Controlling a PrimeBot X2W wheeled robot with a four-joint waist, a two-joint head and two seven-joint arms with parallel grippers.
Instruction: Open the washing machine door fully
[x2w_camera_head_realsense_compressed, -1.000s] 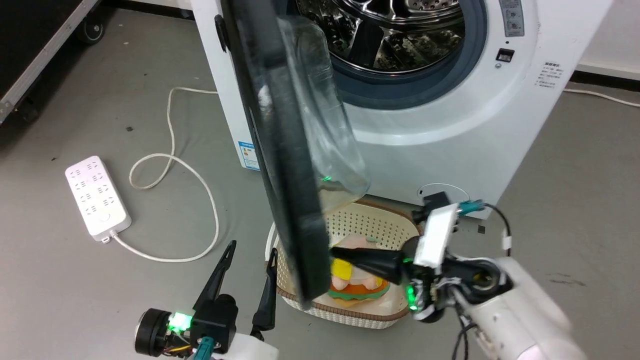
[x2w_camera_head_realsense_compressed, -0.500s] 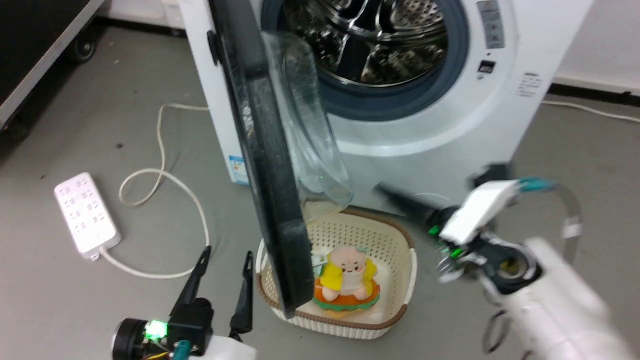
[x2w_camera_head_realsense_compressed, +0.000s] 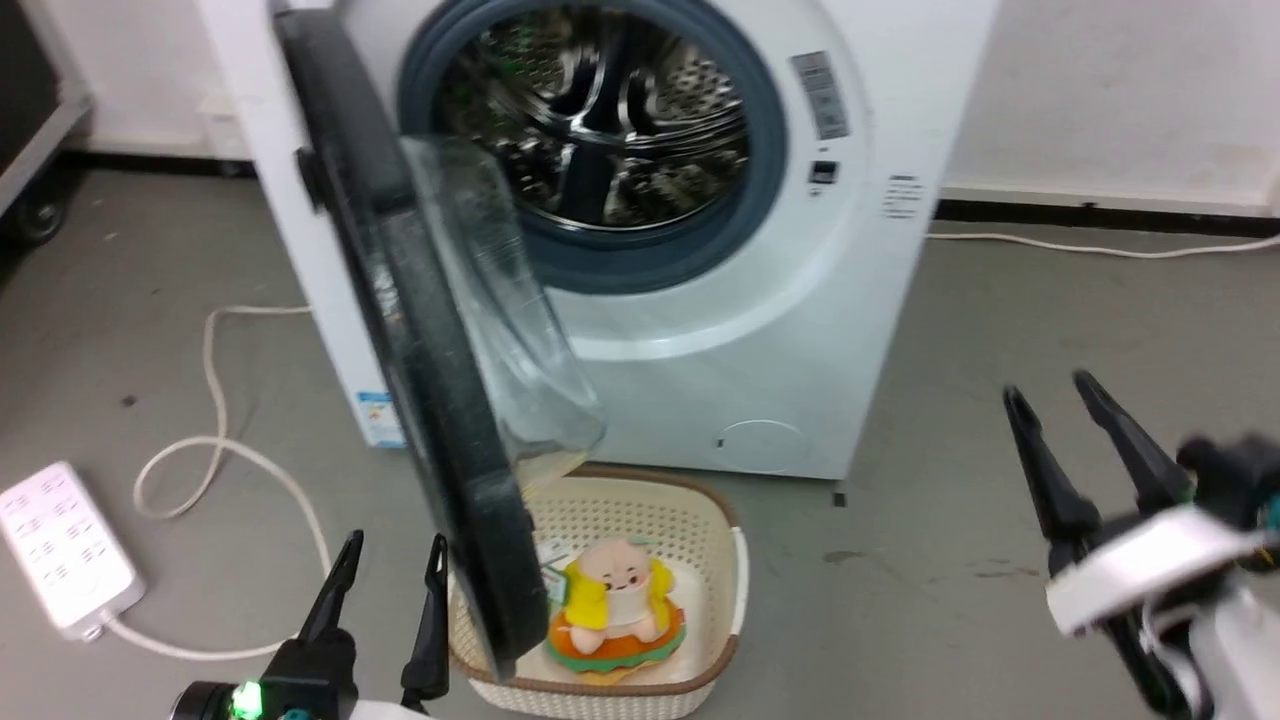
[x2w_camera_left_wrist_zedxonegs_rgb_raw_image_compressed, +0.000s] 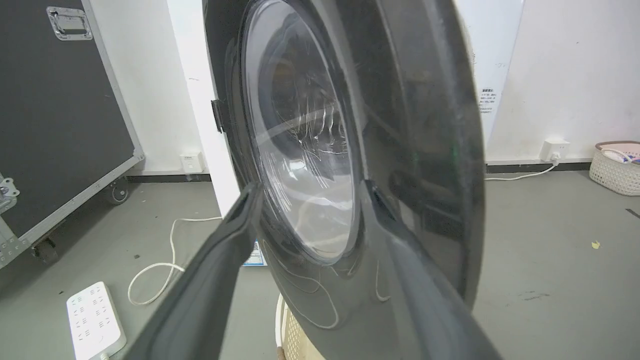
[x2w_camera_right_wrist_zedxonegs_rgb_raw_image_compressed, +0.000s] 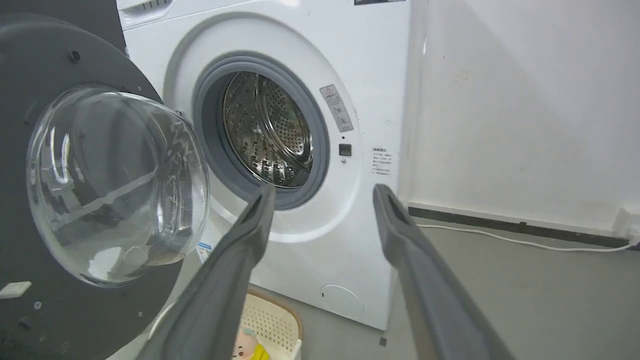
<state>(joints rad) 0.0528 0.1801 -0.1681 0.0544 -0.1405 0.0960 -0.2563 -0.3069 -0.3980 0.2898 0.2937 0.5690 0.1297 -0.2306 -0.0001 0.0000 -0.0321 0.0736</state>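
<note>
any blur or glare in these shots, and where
Head view: slightly soft overall, with the right hand blurred around its white wrist part. Left wrist view: sharp, the washing machine door carrying dim reflections on its glossy black rim. Right wrist view: sharp, with bright glints on the glass bowl.

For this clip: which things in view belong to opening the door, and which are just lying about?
Job in hand: washing machine door, partly open; left gripper, open, facing the door's outer side; right gripper, open, off to the side.

Lying about: basket below the door; plush toy in it; power strip; black case.
</note>
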